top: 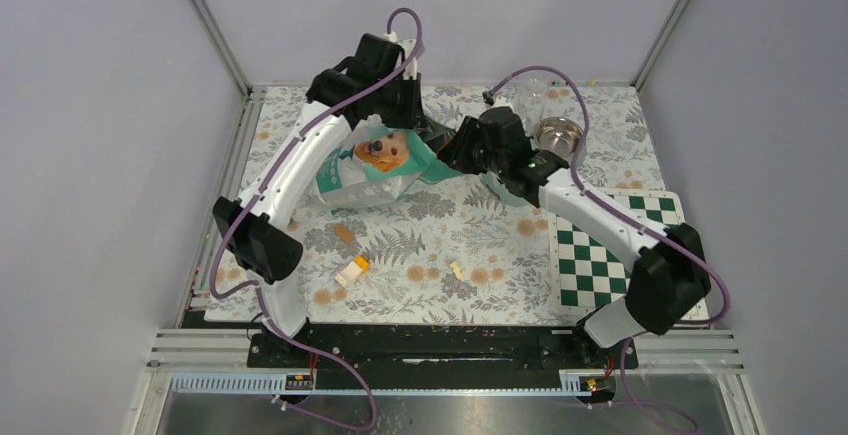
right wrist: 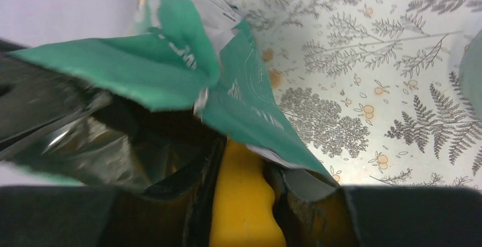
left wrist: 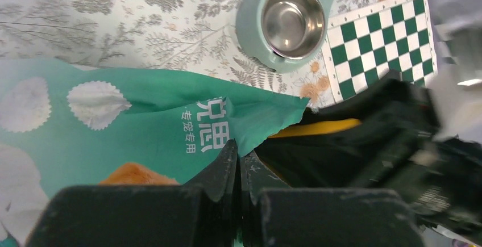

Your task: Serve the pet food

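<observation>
No kibble shows. The teal bag (top: 375, 170) lies on the floral table (top: 440, 235), its open mouth toward my right arm. My left pincer (left wrist: 237, 162) is clamped tight on the bag's torn edge. My right pincer (right wrist: 241, 173), at the bag's mouth, is closed partway, gripping a yellow object (right wrist: 244, 218). A teal bowl stand (left wrist: 250, 31) sits nearby.

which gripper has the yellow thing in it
The right gripper: it clamps the yellow tool at the mouth of the bag. The left gripper is shut on the bag's teal edge instead.
</observation>
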### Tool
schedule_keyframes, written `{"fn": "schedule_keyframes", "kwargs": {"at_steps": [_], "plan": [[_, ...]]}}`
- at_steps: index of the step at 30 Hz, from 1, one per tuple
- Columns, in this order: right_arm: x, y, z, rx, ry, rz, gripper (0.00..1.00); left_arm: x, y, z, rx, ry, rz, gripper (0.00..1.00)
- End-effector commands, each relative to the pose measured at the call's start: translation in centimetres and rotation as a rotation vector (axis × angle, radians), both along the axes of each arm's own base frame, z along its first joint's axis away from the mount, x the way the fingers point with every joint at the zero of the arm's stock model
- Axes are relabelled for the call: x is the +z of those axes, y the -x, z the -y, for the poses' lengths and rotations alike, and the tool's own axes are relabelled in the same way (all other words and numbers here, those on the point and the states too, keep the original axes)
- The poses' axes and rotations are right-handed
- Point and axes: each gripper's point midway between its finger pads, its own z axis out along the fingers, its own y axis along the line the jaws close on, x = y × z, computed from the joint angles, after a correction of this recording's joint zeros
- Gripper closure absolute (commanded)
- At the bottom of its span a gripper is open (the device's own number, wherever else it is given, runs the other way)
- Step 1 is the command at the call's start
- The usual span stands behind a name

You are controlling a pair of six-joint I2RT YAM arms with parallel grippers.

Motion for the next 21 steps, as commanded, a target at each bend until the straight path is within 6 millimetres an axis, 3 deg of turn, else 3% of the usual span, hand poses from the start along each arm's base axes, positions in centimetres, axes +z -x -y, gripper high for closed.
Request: {"fn": "schedule_keyframes", "kwargs": {"at_steps": [1,7,12,17,21], "plan": [[0.5,-1.8,-2.0,0.004,-0.094,0.086,1.00,3.6,-0.7,3.7,-0.078,0.147,0.093,1.00],[-2.8,-1.3,-5.1,0.083,-0.245,-0.004,1.00,3.5,-1.0,4.4,-0.083,0.171,0.088,1.00],[-3.9,-1.1,-6.8,0.109,-0.426,-0.086,1.00,4.4,-0.7,4.8,-0.089,0.213,0.093,1.00],[-1.8,-1.7,-6.6,0.109,-0.607,-0.088,1.00,5.1,-0.8,4.0,-0.069,0.192,0.127,1.00],[0.6,-1.6,-4.7,0.080,-0.640,-0.053,1.00,5.4,-0.9,3.1,-0.055,0.163,0.152,1.00]]}}
